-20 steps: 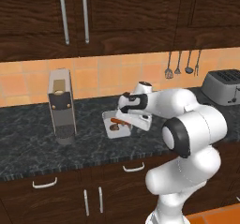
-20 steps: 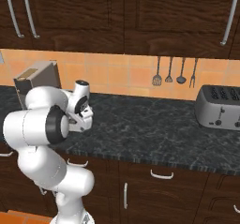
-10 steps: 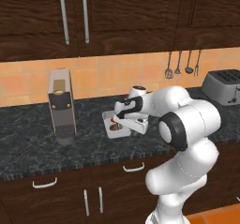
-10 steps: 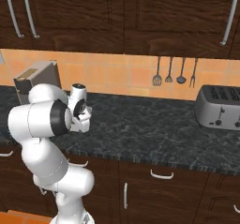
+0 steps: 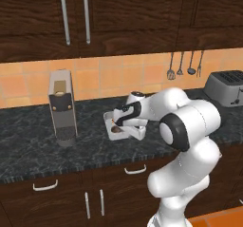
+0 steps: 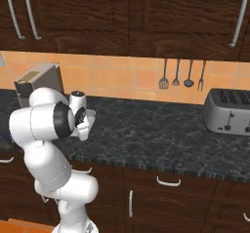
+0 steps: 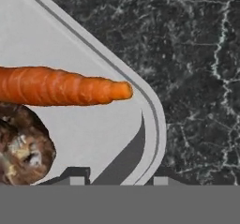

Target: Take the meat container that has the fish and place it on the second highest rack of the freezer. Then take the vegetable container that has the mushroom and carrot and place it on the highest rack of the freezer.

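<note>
Fingers [image 7: 79, 173] straddle tray [image 7: 153, 120] rim (carrot [image 7: 61, 85] inside).

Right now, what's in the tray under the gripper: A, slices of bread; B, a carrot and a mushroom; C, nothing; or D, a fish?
B: the hand view shows an orange carrot and a brown mushroom lying in the white tray.
</note>
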Available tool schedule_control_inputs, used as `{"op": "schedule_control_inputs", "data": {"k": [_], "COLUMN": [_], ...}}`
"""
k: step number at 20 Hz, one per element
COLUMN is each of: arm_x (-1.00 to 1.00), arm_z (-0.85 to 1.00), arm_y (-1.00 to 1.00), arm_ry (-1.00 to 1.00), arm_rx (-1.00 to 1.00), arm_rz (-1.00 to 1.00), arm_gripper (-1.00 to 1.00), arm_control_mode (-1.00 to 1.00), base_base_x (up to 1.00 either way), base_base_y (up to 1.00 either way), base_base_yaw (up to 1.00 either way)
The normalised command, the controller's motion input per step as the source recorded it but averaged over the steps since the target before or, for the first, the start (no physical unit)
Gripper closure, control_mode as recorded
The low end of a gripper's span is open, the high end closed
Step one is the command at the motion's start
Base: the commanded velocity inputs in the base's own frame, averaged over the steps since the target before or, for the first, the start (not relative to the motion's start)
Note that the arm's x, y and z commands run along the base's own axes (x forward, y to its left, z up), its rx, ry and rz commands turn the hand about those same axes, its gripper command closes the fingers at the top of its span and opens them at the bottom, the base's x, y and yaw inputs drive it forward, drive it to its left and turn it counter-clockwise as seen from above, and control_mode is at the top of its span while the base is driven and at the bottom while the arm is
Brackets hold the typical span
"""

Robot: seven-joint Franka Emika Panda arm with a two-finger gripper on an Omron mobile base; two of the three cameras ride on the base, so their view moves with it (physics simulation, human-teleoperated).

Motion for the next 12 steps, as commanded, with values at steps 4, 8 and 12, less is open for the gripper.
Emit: {"op": "schedule_control_inputs", "data": {"k": [4,8,12], "arm_x": [-0.19,-0.01,-0.22], "arm_z": [0.02,0.27,0.79], "arm_y": [0.00,0.00,0.00], "arm_ry": [0.00,0.00,0.00], "arm_rx": [0.16,0.18,0.05], "arm_rz": [-0.04,-0.01,0.00], "arm_gripper": [1.00,1.00,1.00], "arm_control_mode": [-1.00,-1.00,-1.00], "base_base_x": [0.00,0.00,0.00], "base_base_y": [0.00,0.00,0.00], "base_base_yaw": [0.00,0.00,0.00]}}
